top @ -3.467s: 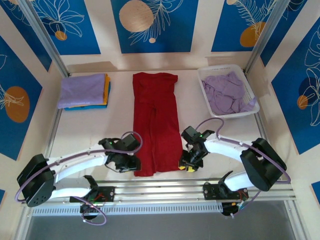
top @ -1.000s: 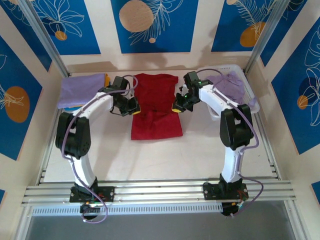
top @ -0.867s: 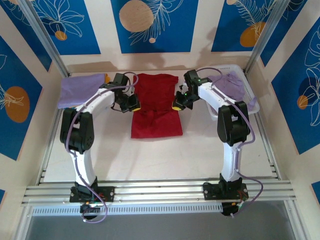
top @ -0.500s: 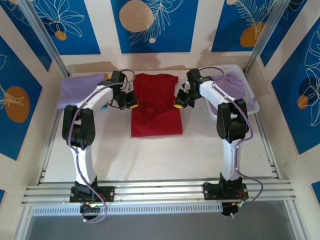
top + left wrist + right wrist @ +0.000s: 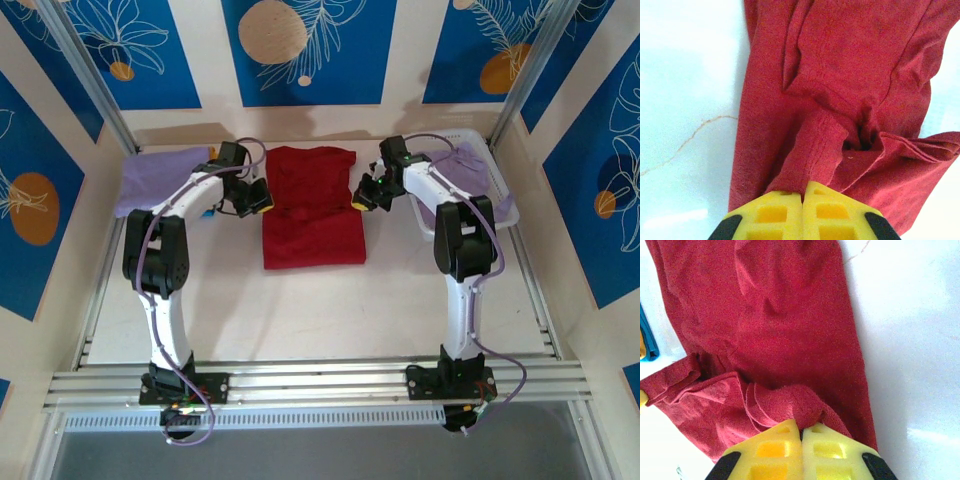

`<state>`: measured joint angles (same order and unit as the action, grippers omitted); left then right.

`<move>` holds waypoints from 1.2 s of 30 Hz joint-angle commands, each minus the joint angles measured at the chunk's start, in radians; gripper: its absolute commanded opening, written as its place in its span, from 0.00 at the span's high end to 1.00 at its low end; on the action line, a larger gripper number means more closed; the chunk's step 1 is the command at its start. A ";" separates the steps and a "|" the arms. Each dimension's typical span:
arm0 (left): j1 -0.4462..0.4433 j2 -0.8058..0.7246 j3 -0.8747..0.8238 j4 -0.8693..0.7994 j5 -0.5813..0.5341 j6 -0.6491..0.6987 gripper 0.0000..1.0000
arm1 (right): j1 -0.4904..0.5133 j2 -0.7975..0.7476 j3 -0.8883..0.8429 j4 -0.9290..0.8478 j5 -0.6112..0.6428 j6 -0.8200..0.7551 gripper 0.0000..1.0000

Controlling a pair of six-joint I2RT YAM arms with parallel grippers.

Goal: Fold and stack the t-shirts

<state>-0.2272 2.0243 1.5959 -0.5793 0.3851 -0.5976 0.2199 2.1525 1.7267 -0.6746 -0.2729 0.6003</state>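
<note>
A dark red t-shirt (image 5: 312, 215) lies at the back middle of the table, its lower part doubled over its middle. My left gripper (image 5: 262, 199) is shut on its left hem corner, and a fold of the red cloth (image 5: 812, 155) is pinched between yellow pads (image 5: 777, 215). My right gripper (image 5: 360, 199) is shut on the right hem corner, with a bunched fold (image 5: 800, 402) held in its pads (image 5: 827, 452). A folded stack of t-shirts (image 5: 165, 178) lies at the back left, pale lavender on top. Crumpled lavender shirts (image 5: 462, 170) fill the basket.
The white lattice basket (image 5: 505, 205) stands at the back right, close to the right arm. Metal frame posts (image 5: 85, 75) rise at both back corners. A rail (image 5: 320, 385) runs along the near edge. The white tabletop (image 5: 320, 310) stretches in front of the red shirt.
Both grippers have carried the shirt's lower hem from the near edge up to the shirt's middle, folding up its lower third. Over the last second they moved slightly farther back and outward.
</note>
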 commanded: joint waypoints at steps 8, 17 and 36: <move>0.043 0.023 0.023 0.098 0.018 -0.074 1.00 | -0.025 0.064 0.114 -0.065 -0.087 -0.041 1.00; 0.057 0.010 0.049 0.088 0.025 -0.106 0.49 | -0.026 -0.017 0.129 -0.148 -0.047 -0.088 0.58; -0.169 -0.188 -0.435 0.262 0.005 -0.173 0.47 | 0.111 -0.150 -0.317 0.008 -0.108 0.004 0.53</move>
<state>-0.3851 1.8423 1.2030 -0.3611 0.4107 -0.7513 0.3283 1.9732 1.4357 -0.6830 -0.3557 0.5892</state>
